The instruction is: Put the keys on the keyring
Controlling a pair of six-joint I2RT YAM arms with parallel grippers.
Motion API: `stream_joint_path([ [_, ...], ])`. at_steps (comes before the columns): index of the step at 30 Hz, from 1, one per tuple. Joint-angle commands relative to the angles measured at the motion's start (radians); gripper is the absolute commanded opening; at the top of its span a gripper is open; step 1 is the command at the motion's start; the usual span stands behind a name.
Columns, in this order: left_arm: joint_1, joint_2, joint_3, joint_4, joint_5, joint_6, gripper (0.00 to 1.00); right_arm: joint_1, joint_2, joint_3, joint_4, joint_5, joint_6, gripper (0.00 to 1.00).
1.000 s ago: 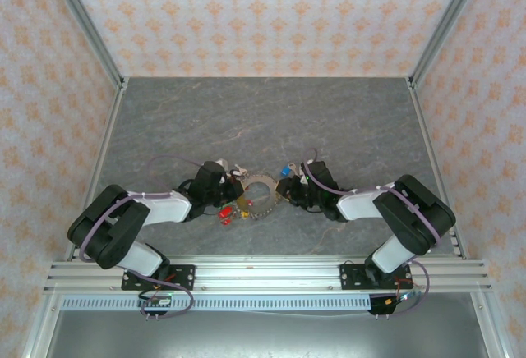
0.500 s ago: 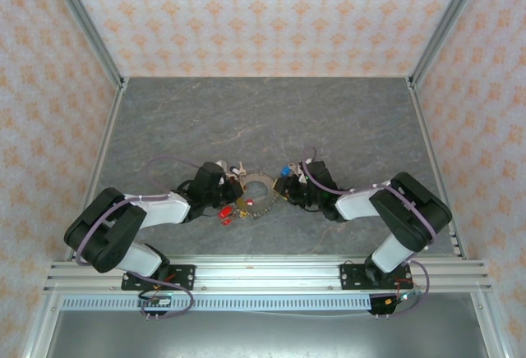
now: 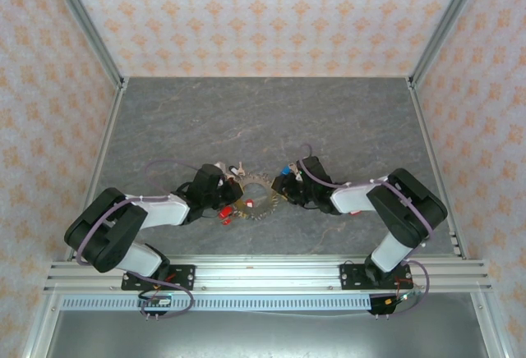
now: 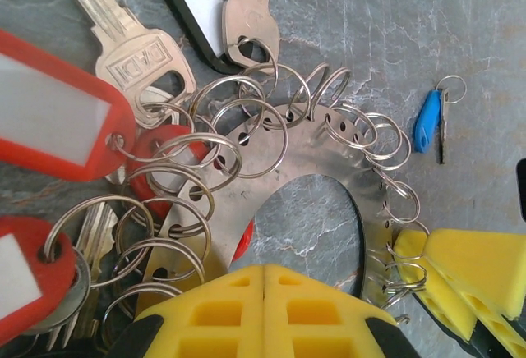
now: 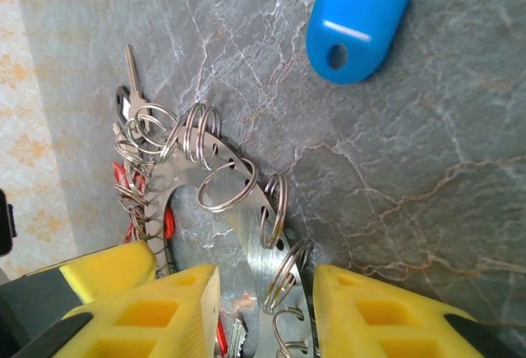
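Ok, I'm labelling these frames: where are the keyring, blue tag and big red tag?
keyring [image 4: 329, 149], left wrist view, plate above its hole.
blue tag [image 5: 362, 9], right wrist view, middle of its body.
big red tag [image 4: 57, 103], left wrist view, its pale label.

One keyring [image 4: 320, 149] is counted. At least three red tags [image 4: 57, 116] are seen at the left of the left wrist frame, one blue tag [image 4: 426, 120] at the right, one black-rimmed tag [image 4: 193, 1] at top; four keys [image 4: 136, 54] are made out.

keyring [image 3: 261, 210] on table [image 3: 263, 120] | between left hand [image 3: 238, 200] and right hand [image 3: 278, 194] | keys [image 3: 223, 213] at its left
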Motion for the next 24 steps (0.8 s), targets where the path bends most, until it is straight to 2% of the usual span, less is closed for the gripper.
stream_joint_path([
  [1, 0.013, 0.031, -0.026, 0.011, 0.018, -0.027, 0.0, 0.019, 0.032, 0.05, -0.127, 0.046, -0.067, 0.35],
  [6, 0.017, 0.033, -0.029, 0.021, 0.029, -0.031, 0.0, 0.031, 0.078, 0.094, -0.143, -0.018, -0.092, 0.33],
  [16, 0.038, 0.02, -0.051, 0.08, 0.072, -0.046, 0.0, 0.034, 0.055, 0.03, 0.101, -0.049, -0.031, 0.19],
  [20, 0.041, -0.027, -0.038, 0.038, 0.067, -0.012, 0.0, 0.034, 0.023, 0.021, 0.079, -0.008, -0.037, 0.1],
  [24, 0.04, -0.13, -0.001, -0.085, 0.044, 0.056, 0.01, 0.033, 0.0, 0.039, -0.094, 0.112, -0.073, 0.04],
])
